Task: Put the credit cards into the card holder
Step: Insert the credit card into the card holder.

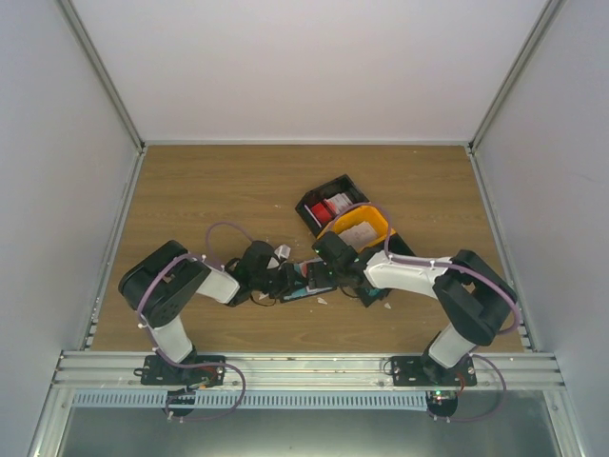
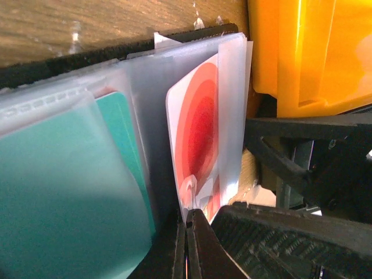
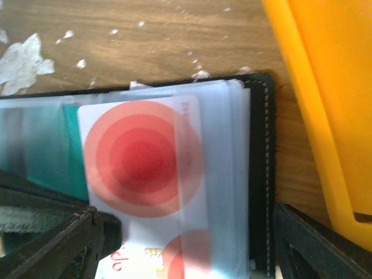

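White credit card with red rings sits partway in a clear pocket of the open card holder mid-table, between the right gripper's spread fingers, while the left gripper is closed on the card's near edge, grip uncertain; orange tray crowds its far right, and the card's red print is unreadable.

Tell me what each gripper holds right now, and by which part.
Left gripper: apparently shut on the near edge of the red-circled card, partway in a clear card holder pocket. Right gripper: open, holding nothing.
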Controlling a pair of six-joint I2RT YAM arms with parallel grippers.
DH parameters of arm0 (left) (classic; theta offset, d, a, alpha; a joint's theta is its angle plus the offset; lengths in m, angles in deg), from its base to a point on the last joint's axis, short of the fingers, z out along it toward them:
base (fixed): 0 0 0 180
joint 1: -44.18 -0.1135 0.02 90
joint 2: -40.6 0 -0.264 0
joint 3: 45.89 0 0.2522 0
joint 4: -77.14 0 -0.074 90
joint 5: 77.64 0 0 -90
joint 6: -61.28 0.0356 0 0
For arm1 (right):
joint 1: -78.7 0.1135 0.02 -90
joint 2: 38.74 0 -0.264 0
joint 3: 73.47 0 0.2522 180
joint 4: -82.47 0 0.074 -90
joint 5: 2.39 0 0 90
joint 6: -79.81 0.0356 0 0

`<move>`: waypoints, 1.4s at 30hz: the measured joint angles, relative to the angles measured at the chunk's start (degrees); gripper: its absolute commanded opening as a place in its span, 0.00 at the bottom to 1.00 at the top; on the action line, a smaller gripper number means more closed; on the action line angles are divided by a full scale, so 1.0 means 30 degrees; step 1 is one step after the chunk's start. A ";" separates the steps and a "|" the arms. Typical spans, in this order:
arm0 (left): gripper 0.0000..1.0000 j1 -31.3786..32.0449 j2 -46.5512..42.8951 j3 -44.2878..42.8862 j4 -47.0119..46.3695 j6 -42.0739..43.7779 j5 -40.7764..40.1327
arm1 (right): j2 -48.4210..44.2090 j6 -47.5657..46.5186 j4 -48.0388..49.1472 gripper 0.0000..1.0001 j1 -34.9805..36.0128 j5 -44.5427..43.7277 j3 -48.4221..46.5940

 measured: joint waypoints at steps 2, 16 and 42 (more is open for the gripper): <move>0.01 0.0000 0.0117 -0.0175 0.0109 0.0073 0.0051 | 0.0044 0.0073 -0.0160 0.85 0.0007 -0.0452 -0.0073; 0.01 0.0146 0.0612 -0.0954 0.0634 0.0707 0.0510 | 0.0510 -0.0087 0.0000 0.88 -0.0277 -0.0954 -0.0299; 0.04 0.0437 0.1333 -0.2055 0.1319 0.1005 0.1100 | -0.0160 0.0823 0.2543 0.87 -0.1333 0.1413 0.0991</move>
